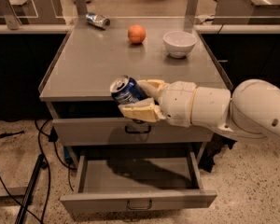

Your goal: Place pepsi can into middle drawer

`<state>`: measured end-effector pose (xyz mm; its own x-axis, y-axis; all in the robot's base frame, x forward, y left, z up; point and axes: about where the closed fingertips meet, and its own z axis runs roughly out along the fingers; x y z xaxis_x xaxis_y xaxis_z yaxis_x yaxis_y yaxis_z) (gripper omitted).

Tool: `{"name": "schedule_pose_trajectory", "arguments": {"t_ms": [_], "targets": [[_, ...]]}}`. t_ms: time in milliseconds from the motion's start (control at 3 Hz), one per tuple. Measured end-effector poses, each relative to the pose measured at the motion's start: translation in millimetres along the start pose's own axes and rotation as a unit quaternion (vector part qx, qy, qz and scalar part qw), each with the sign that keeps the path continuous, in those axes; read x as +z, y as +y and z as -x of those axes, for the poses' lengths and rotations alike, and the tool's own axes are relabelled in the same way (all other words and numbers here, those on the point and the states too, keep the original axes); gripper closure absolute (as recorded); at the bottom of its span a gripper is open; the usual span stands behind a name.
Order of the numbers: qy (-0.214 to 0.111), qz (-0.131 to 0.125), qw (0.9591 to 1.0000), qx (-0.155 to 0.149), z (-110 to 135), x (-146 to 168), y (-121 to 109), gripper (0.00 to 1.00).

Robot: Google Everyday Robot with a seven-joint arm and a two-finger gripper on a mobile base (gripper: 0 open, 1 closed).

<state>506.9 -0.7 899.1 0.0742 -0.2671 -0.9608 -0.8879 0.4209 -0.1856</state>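
The pepsi can (126,90), dark blue with a silver top, is tilted in the air at the front edge of the cabinet top. My gripper (133,97) is shut on it, one cream finger above and one below, with the white arm reaching in from the right. Below it, the middle drawer (130,175) is pulled open, its grey floor bare and its handled front (139,201) nearest the camera. The can hangs above the drawer's back part, higher than the closed upper drawer front (93,130).
On the cabinet top (93,64) sit an orange (136,33), a white bowl (179,43) and a silvery can (97,20) lying at the back left. Cables and a dark stand leg (30,190) lie on the floor at the left.
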Motion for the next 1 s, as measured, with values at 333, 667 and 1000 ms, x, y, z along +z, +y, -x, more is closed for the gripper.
{"name": "schedule_pose_trajectory", "arguments": {"t_ms": [333,667,1000], "targets": [[0.018,0.012,0.9997,-0.015,-14.9,-0.3,3.0,1.00],[0.025,0.033,0.9989,-0.024,-68.4,-1.0,7.0,1.00],[0.014,0.047,0.9988,-0.004,-141.8,-2.6,12.2,1.00]]}}
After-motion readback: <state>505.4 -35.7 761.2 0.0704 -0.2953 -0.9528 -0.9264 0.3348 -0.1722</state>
